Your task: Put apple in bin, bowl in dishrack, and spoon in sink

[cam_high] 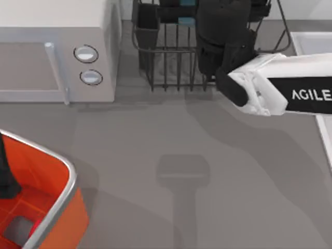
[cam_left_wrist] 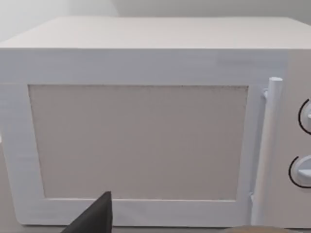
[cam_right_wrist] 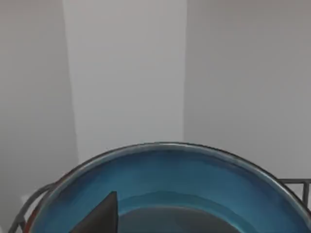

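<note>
We've got our right gripper (cam_high: pixel 220 49) parked over the dishrack (cam_high: pixel 166 67) so the bowl (cam_right_wrist: pixel 170 184) lands inside it — can't tell if we're gripping it — left arm's down by the bin (cam_high: pixel 57 207).

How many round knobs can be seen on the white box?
2: both on the white box front, at its right end by the dishrack. One knob sits above the other.

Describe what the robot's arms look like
The right arm has a white shell, a black band with white AGILEX lettering, and a bulky black wrist and tool. The left arm shows as a slim black piece over the bin. Each wrist view shows one dark wedge-shaped finger.
</note>
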